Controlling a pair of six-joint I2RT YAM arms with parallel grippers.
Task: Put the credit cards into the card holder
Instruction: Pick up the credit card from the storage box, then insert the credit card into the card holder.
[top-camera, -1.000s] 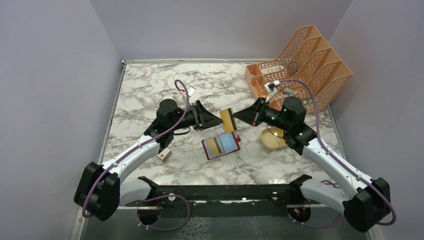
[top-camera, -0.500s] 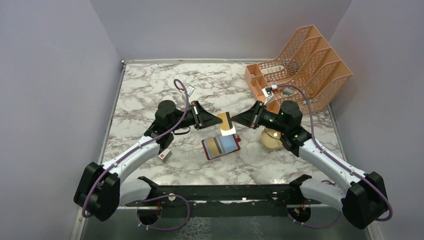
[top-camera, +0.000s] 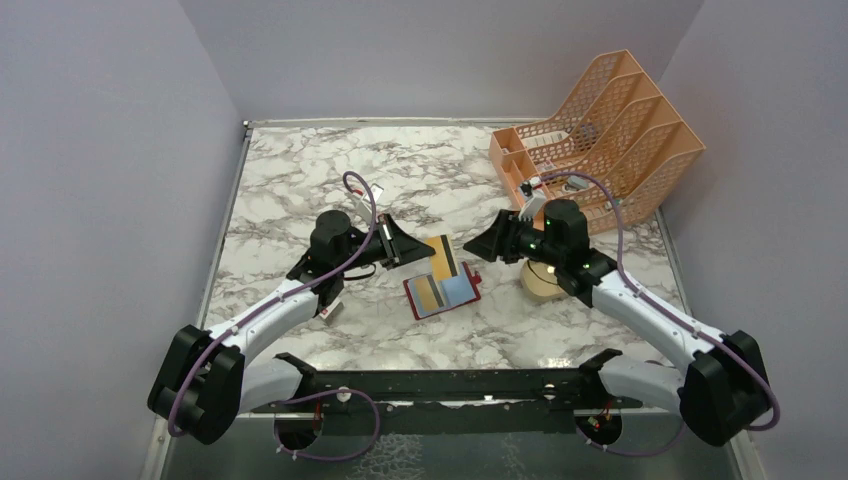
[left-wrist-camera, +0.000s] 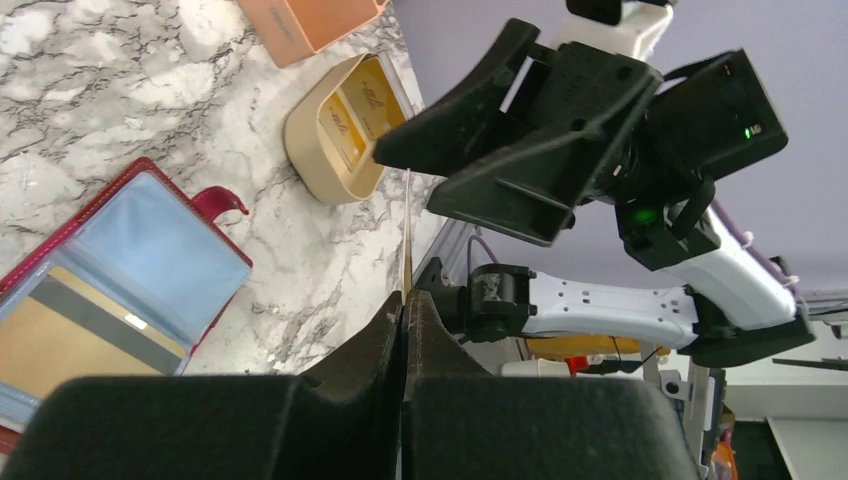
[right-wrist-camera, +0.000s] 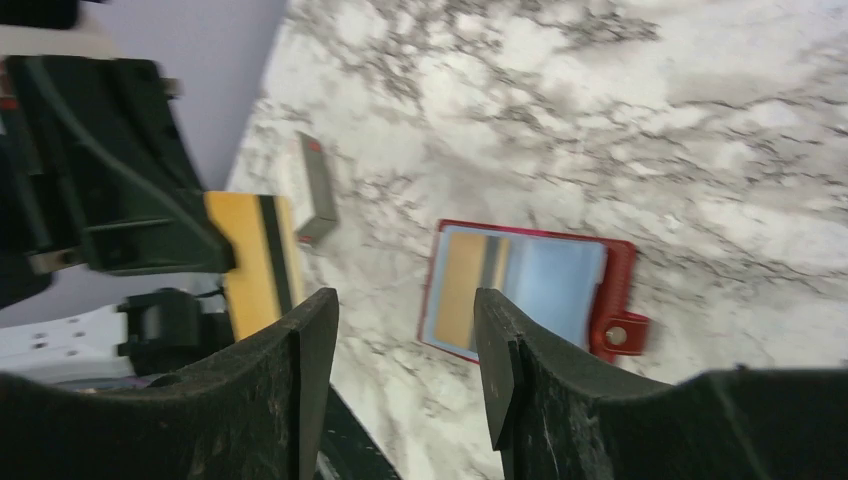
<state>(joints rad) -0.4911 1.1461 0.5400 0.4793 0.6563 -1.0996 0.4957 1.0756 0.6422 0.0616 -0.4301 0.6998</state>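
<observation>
1. At table centre in the top view, my left gripper is clamped on one gold card. It looks clear of the marble and shows edge-on in the left wrist view.
2. My right gripper faces it from 3 o'clock, jaws apart, holding nothing.
3. The wallet lies open and flat just at 6 o'clock of that card. Its long axis runs about 8 to 2; the card's runs near 12 to 6.
4. I judge the move turns on that offset: bring the card toward 6 and square its edge to a pocket mouth. The left arm is placed for it.
5. Count:
   - One wallet.
   - Two gold cards: one held, and one pocketed card.
   - A blue panel, card or sleeve, I cannot tell.
   - One tray at 3 o'clock, holding yellowish contents I cannot count.
</observation>
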